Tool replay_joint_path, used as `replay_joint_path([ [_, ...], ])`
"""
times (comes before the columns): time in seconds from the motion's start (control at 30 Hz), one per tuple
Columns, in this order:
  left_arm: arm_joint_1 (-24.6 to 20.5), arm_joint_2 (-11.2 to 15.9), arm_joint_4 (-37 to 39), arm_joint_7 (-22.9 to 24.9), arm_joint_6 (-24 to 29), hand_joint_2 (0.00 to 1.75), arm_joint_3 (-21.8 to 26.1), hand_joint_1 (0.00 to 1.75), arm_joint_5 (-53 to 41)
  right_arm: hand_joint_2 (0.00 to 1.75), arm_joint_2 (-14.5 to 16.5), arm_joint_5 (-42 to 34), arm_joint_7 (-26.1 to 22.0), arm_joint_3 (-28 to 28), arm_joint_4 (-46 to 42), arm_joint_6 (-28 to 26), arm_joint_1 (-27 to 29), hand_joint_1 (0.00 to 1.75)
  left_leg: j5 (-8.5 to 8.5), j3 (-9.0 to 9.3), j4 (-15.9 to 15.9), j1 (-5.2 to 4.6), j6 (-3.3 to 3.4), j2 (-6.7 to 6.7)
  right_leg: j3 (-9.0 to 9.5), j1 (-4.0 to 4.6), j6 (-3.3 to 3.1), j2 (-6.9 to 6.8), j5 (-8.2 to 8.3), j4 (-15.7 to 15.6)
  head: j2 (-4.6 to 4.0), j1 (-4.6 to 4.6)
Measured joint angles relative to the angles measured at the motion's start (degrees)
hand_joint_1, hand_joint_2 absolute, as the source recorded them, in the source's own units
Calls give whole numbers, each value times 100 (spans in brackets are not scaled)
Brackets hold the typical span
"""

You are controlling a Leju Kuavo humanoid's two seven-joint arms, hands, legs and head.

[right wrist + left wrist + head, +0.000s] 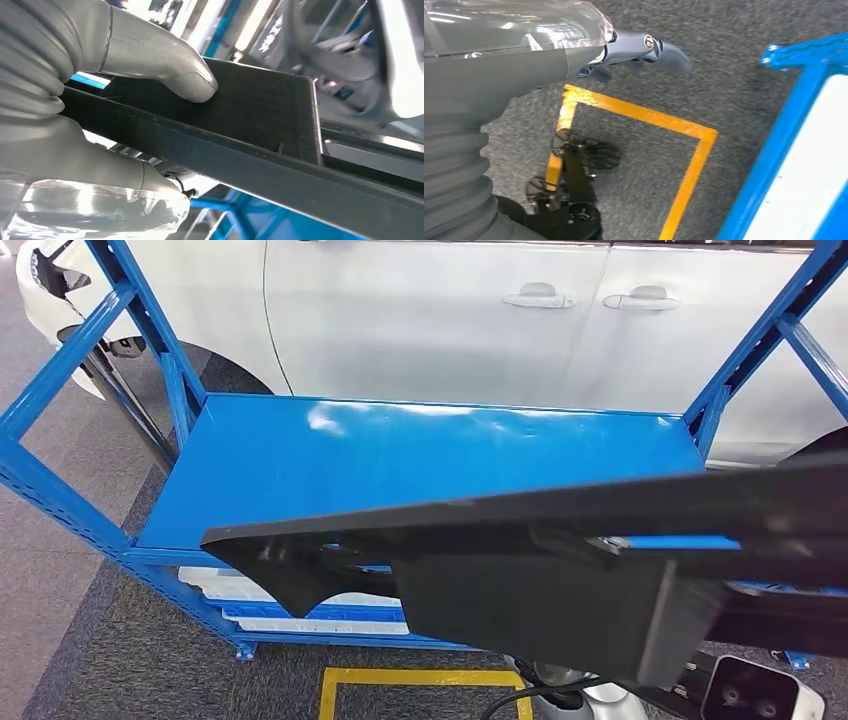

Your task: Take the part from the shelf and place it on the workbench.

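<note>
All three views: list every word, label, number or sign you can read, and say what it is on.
No text can be read in any view.
The black part, the blue shelf and the white car behind it bear no legible lettering.
The yellow floor marking is a plain line, not a sign.
The bright shapes behind the right hand are too blurred to read.

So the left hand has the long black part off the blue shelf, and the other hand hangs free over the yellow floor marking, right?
Wrong hand. The right wrist view shows the right hand gripping the black part, thumb pressed on its top face. The left hand holds nothing and hangs over the yellow floor marking, seen in the left wrist view. The part is off the blue shelf.
</note>
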Motion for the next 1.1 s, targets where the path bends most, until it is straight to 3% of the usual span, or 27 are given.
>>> replay_joint_path([
  [0.03,3,-5,0,32,4,175,0,0,1,175,-35,1,0,23,40,-93,-5,175,40,-61,10,-1,-6,0,56,-3,1,0,14,27,0,0],
  [0.07,8,-11,0,71,10,175,0,0,0,175,-64,1,0,37,69,-176,-12,175,78,-117,20,-3,-14,-2,233,-3,-10,0,131,-185,0,0],
  [0.17,28,-36,0,183,29,175,0,0,-21,175,-118,1,0,43,94,-330,-43,175,197,-221,27,-9,-67,-16,1020,31,-103,-1,485,-1408,0,0],
  [0.23,39,-49,0,216,39,175,0,0,-40,175,-148,-1,0,43,95,-365,-64,175,285,-227,-3,-3,-135,-16,1174,74,-151,-1,536,-1718,0,0],
  [0.3,46,-52,0,259,50,175,0,0,-55,175,-175,0,0,42,95,-386,-74,175,369,-236,-45,3,-204,-18,1121,72,-206,-8,652,-1745,0,0],
  [0.33,50,-54,0,303,59,175,0,0,-61,175,-186,1,0,39,93,-383,-72,175,324,-268,-23,-1,-228,-18,1080,57,-245,-16,721,-1775,0,0],
  [0.4,69,-57,0,425,81,175,0,0,-90,175,-196,11,0,3,68,-310,-28,175,-99,-410,343,4,-265,-18,958,24,-314,-35,884,-1833,0,0],
  [0.47,96,-61,0,521,106,175,0,0,-137,175,-197,45,0,-91,10,-157,70,175,-685,-586,1099,17,-309,-16,795,36,-342,-44,1017,-1827,0,0],
  [0.5,109,-61,0,550,119,175,0,0,-161,175,-197,74,0,-151,-23,-79,126,175,-828,-621,1426,20,-328,-15,712,41,-341,-48,1074,-1813,0,0],
  [0.53,120,-61,0,572,128,175,0,0,-184,175,-197,101,0,-208,-55,-21,177,175,-846,-578,1604,23,-342,-15,625,45,-334,-52,1128,-1792,0,0],
  [0.57,127,-61,0,589,134,175,0,0,-206,175,-197,126,0,-257,-85,20,219,175,-753,-438,1569,26,-348,-14,539,47,-324,-54,1174,-1763,0,0],
  [0.6,130,-61,0,600,137,175,0,0,-223,175,-197,152,0,-300,-117,41,253,175,-617,-197,1329,30,-346,-13,453,46,-309,-54,1213,-1726,0,0],
  [0.67,118,-61,0,611,138,175,0,0,-257,175,-196,240,-1,-377,-205,39,304,175,-538,412,511,22,-313,-16,308,48,-266,-53,1276,-1630,0,0],
  [0.7,114,-61,0,614,138,175,0,0,-274,175,-194,306,-1,-412,-260,18,327,175,-563,617,202,10,-277,-21,269,53,-235,-53,1306,-1597,0,1],
  [0.73,112,-62,0,617,141,175,0,0,-287,175,-192,371,-1,-441,-311,-8,346,175,-615,729,12,-4,-239,-26,248,55,-201,-52,1340,-1575,0,1],
  [0.8,124,-66,0,623,156,175,0,0,-296,175,-193,433,-1,-474,-372,-36,372,175,-574,706,-39,-18,-156,-26,237,57,-130,-43,1425,-1583,0,1],
  [0.83,123,-72,0,626,166,175,1,0,-292,175,-198,423,0,-487,-381,-23,377,175,-526,671,-57,-10,-117,-11,205,49,-97,-30,1411,-1567,0,1],
  [0.87,120,-78,0,627,174,175,4,0,-286,175,-209,400,0,-503,-384,-1,379,175,-456,613,-72,1,-74,4,150,42,-64,-18,1288,-1481,0,1],
  [0.9,116,-83,0,627,181,175,9,0,-281,175,-222,375,0,-520,-383,21,379,175,-377,539,-86,14,-39,19,67,30,-31,-10,1063,-1291,0,1],
  [0.97,116,-85,0,626,187,175,24,0,-274,175,-253,352,0,-549,-382,47,378,175,-227,354,-84,16,-9,34,-137,0,25,-6,445,-585,0,1],
  [1.0,121,-85,0,626,188,175,31,0,-273,175,-267,350,0,-558,-381,53,380,175,-155,254,-80,15,-13,37,-200,-10,46,-6,258,-214,0,1],
  [1.03,127,-85,0,626,188,175,37,0,-272,175,-279,350,0,-567,-380,56,382,175,-83,156,-76,13,-19,40,-198,-16,59,-6,212,40,0,0],
  [1.07,129,-85,0,626,188,175,40,0,-268,175,-291,350,0,-576,-379,61,382,175,-15,63,-72,13,-29,41,-105,-21,62,-6,295,108,0,0],
  [1.1,130,-86,0,626,188,175,42,0,-265,175,-299,350,0,-582,-378,65,381,175,49,-20,-69,13,-43,41,99,-25,54,-6,454,-49,0,0],
])
